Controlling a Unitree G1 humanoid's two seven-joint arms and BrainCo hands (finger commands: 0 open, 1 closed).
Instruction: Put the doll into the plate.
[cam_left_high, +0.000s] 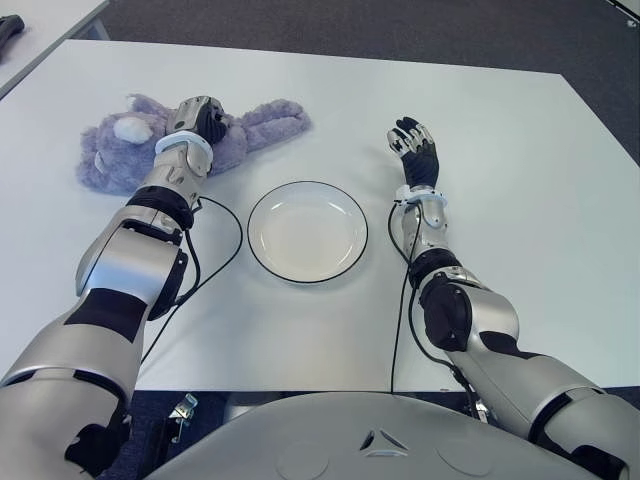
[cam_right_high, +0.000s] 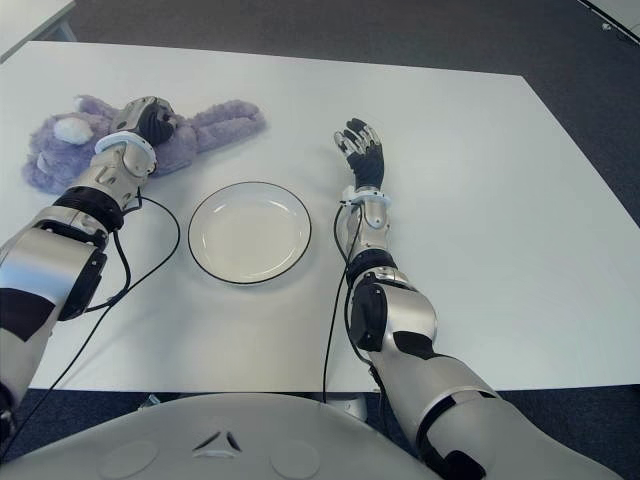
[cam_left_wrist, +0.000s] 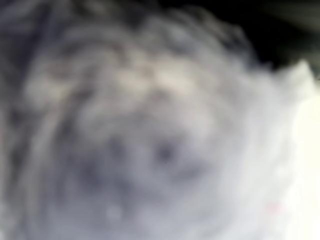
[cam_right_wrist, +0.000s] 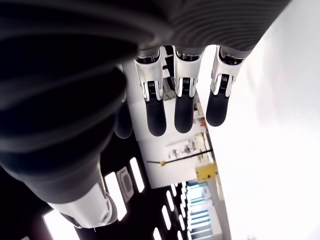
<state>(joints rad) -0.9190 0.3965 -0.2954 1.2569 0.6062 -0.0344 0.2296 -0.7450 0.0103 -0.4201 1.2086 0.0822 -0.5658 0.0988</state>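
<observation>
Table (cam_left_high: 520, 200): white top, dark carpet beyond its far edge.
Doll (cam_left_high: 120, 150): purple plush animal lying flat, under and around left hand, long limb stretching out toward table centre.
Left hand (cam_left_high: 200, 118): pressed down onto doll's middle; fingers hidden from the head views and its own wrist view filled with blurred purple fur, so grip cannot be told.
Plate (cam_left_high: 268, 205): white with dark rim, empty, between both hands, nearer to robot's body than left hand, well apart from doll.
Right hand (cam_left_high: 413, 148): just beside plate on its right, fingers (cam_right_wrist: 184, 107) straight and spread, holding nothing.
Cable (cam_left_high: 232, 235): black, looping from left forearm beside plate.
</observation>
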